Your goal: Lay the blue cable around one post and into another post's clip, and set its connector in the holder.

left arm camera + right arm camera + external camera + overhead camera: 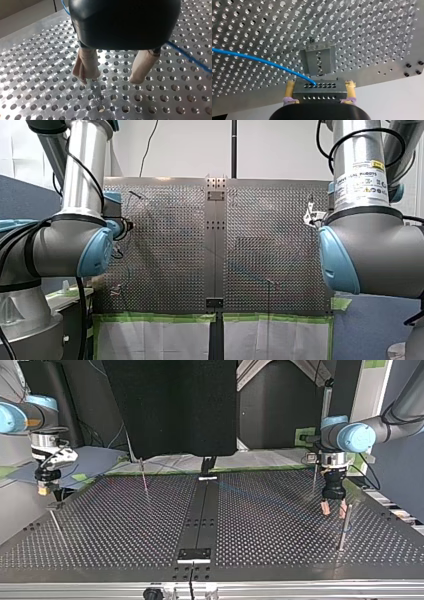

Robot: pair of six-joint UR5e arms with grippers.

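Right wrist view: my right gripper (pixel 320 85) clamps the connector (pixel 319 92); my left gripper (pixel 111 78) stands spread.

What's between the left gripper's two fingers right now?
Only bare perforated table, shown in the left wrist view: my left gripper is open and empty, the blue cable passing outside one finger.

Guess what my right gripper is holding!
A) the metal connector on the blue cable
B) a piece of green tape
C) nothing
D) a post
A: in the right wrist view, the right gripper clamps the metal connector on both sides, and the blue cable runs into the top of it.
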